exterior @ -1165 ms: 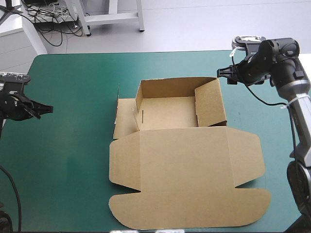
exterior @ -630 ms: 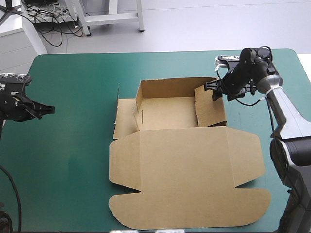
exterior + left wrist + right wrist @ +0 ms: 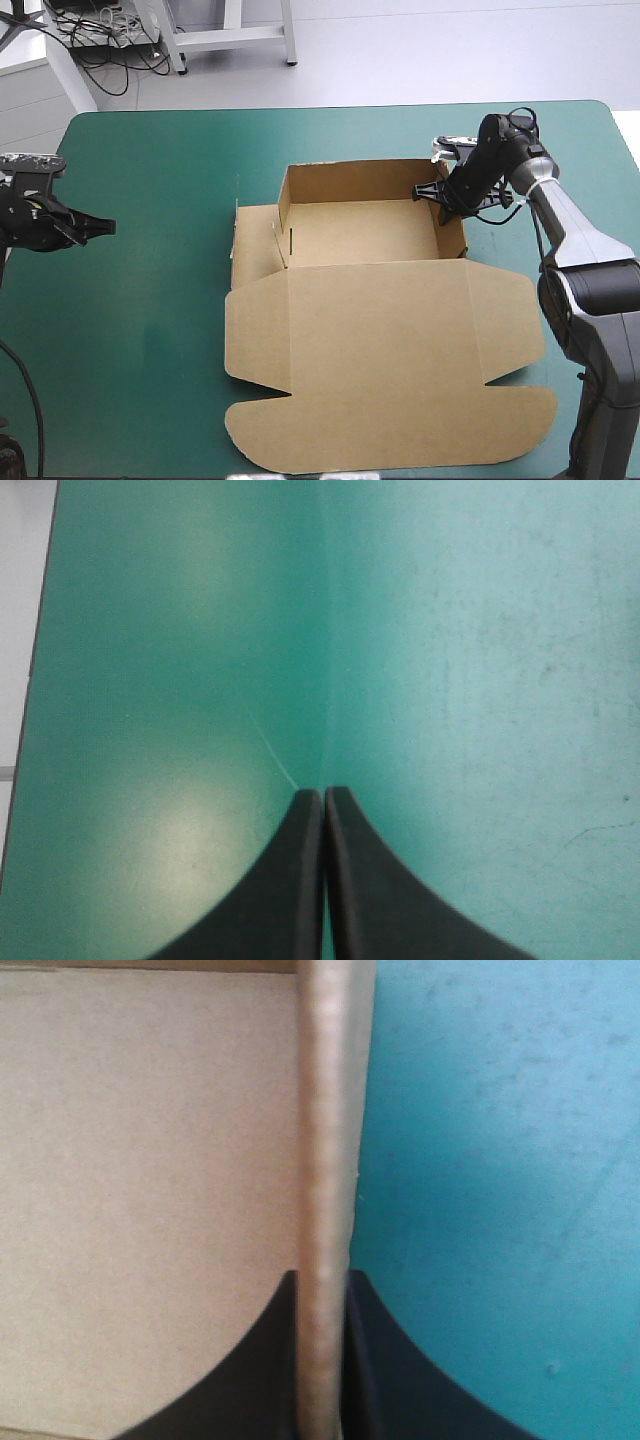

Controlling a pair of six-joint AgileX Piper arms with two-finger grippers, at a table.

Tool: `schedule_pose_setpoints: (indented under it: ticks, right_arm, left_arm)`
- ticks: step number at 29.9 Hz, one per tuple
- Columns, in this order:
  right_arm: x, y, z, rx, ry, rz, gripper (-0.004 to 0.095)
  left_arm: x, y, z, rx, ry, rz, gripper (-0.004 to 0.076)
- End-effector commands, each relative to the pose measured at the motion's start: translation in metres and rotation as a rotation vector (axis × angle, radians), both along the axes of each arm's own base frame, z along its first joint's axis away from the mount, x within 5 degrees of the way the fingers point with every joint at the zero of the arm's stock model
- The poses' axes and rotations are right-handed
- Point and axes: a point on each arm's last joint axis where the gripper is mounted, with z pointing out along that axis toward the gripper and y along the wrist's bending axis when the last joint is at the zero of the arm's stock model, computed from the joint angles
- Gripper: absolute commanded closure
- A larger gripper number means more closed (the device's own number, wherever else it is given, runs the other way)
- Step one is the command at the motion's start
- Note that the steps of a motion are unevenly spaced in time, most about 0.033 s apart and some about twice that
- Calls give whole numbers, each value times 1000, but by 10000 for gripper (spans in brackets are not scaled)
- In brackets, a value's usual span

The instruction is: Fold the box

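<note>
**High view.** The box (image 3: 380, 340) lies at the middle of the desk (image 3: 150, 320), on the teal-green cover. Its tray sits toward the far edge, with the back wall (image 3: 350, 180) and the right wall (image 3: 452, 235) raised. The left flap (image 3: 255, 245) lies nearly flat beside the tray. The lid (image 3: 380, 390) is spread flat toward the near edge. You find the right fingers (image 3: 443, 195) on the top edge of the right wall, near the middle of its length. The left fingers (image 3: 98, 228) hang over the cover near the desk's left edge, well apart from the box.

**Left wrist view.** The 2 black left fingers (image 3: 312, 815) meet in 1 pointed arch, fully closed and gripping nothing. Only bare teal-green cover (image 3: 480, 630) lies ahead of them.

**Right wrist view.** The right fingers (image 3: 290, 1295) stand all but closed, with the top edge of the right wall (image 3: 325, 1140) clamped between them. The wall edge runs straight ahead from the fingertips. On 1 side of it you see the brown tray floor (image 3: 150, 1160), and on the other side the teal-green cover (image 3: 500, 1160).
</note>
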Motion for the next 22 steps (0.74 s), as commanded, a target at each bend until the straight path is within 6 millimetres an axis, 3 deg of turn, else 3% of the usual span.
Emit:
schedule_pose_setpoints:
  ticks: [1, 5, 8, 11, 17, 22]
  right_arm:
    - [-9, 0, 31, 46, -47, -5, 923]
    - [-11, 1, 37, 62, -57, -9, 923]
    - [-13, 2, 43, 76, -73, 8, 923]
    - [-17, 2, 52, 81, -99, 30, 923]
    - [-29, 1, 76, 87, -161, 46, 923]
    - [-41, 0, 100, 100, -224, 68, 923]
  left_arm:
    - [-3, -3, 20, -10, -104, 2, 732]
    - [-4, -4, 19, -28, -85, 0, 722]
    - [-6, -5, 17, -36, -54, -4, 657]
    - [-8, -6, 15, -43, -28, -6, 534]
    - [-7, -6, 13, -57, -10, -5, 209]
    - [-1, -7, 6, -97, 12, -7, 178]
